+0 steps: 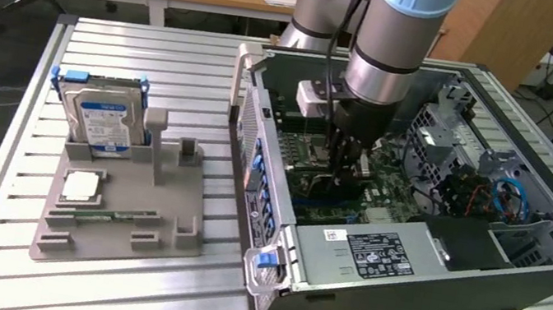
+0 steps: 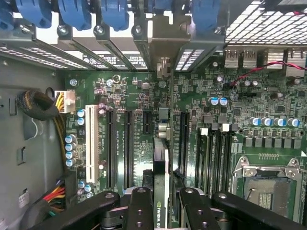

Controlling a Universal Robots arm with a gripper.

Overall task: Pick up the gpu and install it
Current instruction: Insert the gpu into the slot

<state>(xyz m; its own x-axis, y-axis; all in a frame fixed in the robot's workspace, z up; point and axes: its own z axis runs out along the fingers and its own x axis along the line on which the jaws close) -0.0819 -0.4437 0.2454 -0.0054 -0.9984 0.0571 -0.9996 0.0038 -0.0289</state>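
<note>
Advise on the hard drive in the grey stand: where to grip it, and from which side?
Grip the hard drive by its upper edge, across the thin dimension, coming straight down from above. It stands upright on edge with its lower part sunk in the grey stand, so probably just the top and upper faces are free for the claw.

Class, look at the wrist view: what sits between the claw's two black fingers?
The gpu, seen edge-on, stands between the claw's fingers, above the green motherboard.
</note>
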